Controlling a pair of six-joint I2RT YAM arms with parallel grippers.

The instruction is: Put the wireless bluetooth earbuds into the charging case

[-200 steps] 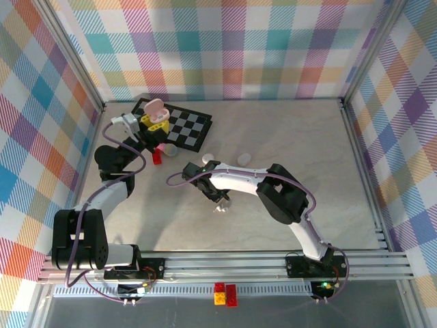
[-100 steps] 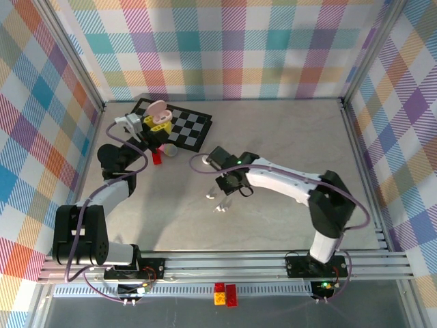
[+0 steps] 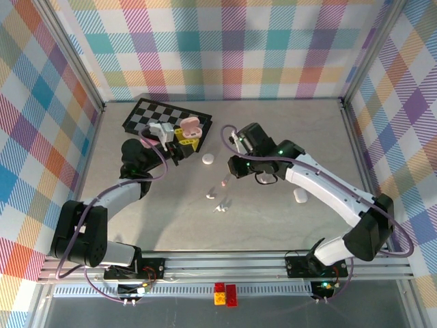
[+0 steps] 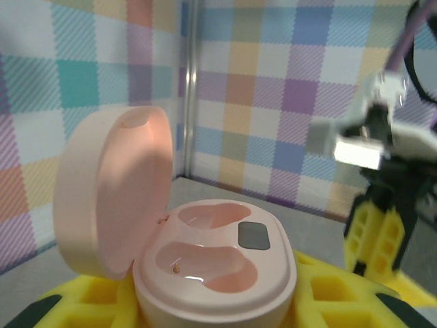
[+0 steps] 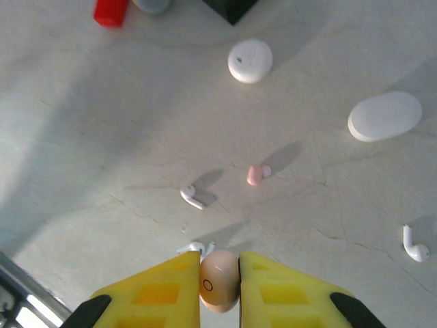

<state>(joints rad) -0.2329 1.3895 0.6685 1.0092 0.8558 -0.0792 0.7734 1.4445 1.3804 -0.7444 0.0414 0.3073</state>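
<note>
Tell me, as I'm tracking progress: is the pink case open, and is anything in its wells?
Open and empty: the pink case has its lid hinged up, both wells bare.

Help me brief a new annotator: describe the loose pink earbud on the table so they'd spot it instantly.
From the checkerboard mat at the table's far left, move toward the middle past the round white case. The pink earbud lies loose on bare tabletop just beyond it. Its neighbours are white earbuds, and the other pink earbud is pinched in the right end effector.

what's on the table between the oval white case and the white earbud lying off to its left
One small pink earbud, seen in the right wrist view.
</note>
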